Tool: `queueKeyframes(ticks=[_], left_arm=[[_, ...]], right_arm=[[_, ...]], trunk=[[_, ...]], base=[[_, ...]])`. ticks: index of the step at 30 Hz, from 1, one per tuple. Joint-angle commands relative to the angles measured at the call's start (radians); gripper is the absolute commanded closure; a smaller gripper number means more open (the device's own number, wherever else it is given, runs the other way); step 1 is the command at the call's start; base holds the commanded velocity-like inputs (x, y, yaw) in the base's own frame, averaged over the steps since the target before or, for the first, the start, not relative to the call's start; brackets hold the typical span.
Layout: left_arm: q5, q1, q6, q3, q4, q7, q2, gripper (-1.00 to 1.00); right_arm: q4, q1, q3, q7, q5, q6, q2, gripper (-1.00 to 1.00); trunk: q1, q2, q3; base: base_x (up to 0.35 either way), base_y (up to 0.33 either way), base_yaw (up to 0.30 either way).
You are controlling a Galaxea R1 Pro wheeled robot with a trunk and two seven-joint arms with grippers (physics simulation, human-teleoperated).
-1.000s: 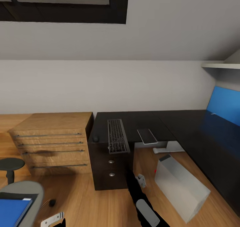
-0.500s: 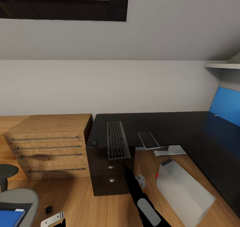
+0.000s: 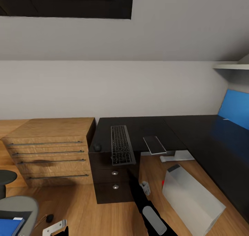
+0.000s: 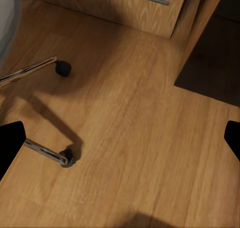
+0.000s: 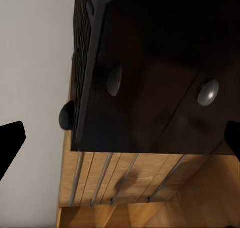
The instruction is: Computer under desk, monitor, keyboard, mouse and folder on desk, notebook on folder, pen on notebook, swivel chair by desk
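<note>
Right arm [image 3: 147,208] outstretched toward desk [image 3: 138,125] drawers

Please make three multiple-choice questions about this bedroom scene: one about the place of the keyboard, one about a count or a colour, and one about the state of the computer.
1. Where does the keyboard lie?
A. on the floor
B. on the desk, above the drawers
C. on the wooden chest

2. How many handle bars show on the wooden chest in the head view?
A. two
B. four
C. six

3. How is the computer standing?
A. upright under the desk
B. on top of the desk
C. tipped over on the floor, beside the desk

Answers: 1 B, it rests on the black top, overhanging the front edge. 2 B, four grey bars cross its front. 3 A, the silver case stands upright on the planks.
</note>
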Motion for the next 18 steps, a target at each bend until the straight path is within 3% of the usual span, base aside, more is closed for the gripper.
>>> queueKeyframes(ticks=[1,12,18], left_arm=[[0.006,0.000,0.003,-0.003,-0.002,0.008,0.001,-1.00],[0.007,0.000,0.004,-0.003,0.005,0.005,0.003,-1.00],[0.007,0.000,0.003,-0.003,0.007,0.004,0.004,-1.00]], right_arm=[[0.002,-0.001,0.004,0.005,-0.011,-0.006,0.000,-1.00],[-0.007,-0.001,0.007,0.010,-0.011,-0.011,0.000,-1.00],[-0.007,-0.001,0.008,0.011,-0.011,-0.011,0.000,-1.00]], trunk=[[0.004,-0.008,-0.004],[0.012,-0.022,-0.010],[0.012,-0.022,-0.010]], base=[[0.000,0.000,0.000],[0.003,0.001,0.000],[0.187,0.051,0.000]])
